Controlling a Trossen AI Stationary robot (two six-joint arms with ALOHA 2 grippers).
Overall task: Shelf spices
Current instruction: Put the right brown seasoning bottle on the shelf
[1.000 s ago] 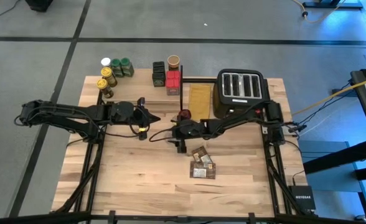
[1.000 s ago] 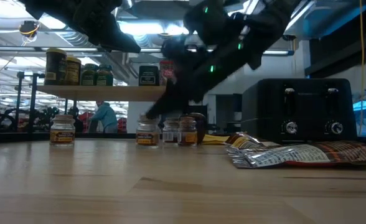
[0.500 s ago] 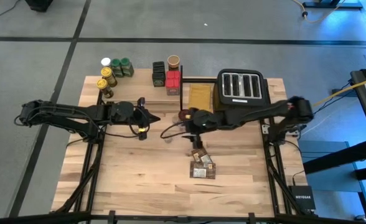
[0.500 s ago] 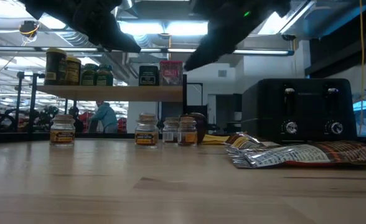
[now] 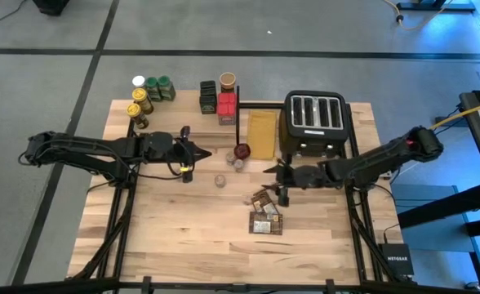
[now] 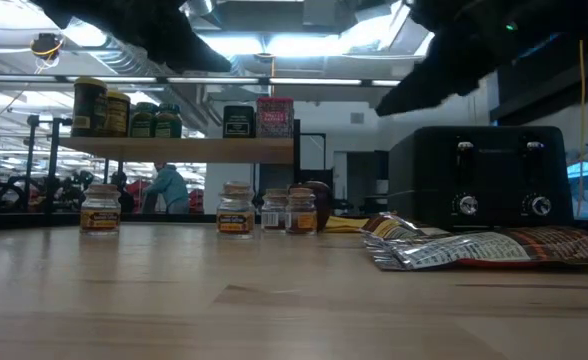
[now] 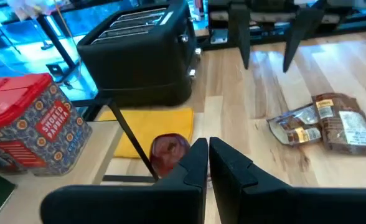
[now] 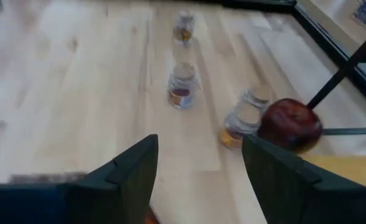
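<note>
The shelf (image 5: 183, 114) stands at the table's far left and carries several spice jars and tins (image 5: 153, 88), among them a red tin (image 7: 27, 124). Four small jars (image 6: 236, 210) (image 5: 220, 180) (image 8: 182, 86) stand on the tabletop before it, next to a dark red apple (image 5: 242, 151). Flat brown packets (image 5: 264, 214) lie mid-table. My left gripper (image 5: 197, 153) hovers shut and empty near the shelf's front edge. My right gripper (image 8: 198, 168) hangs open and empty above the table, right of the jars and just past the packets (image 7: 326, 124).
A black toaster (image 5: 317, 118) stands at the far right, with a flat yellow board (image 5: 262, 131) between it and the shelf. Black frame rods (image 8: 342, 68) rise beside the apple. Bare tabletop stretches along the near side (image 5: 191, 237).
My right gripper has drawn back from the standing jars toward the table's right edge and has risen, its fingers staying apart. The jars stand where they were. My left gripper has kept its place.
</note>
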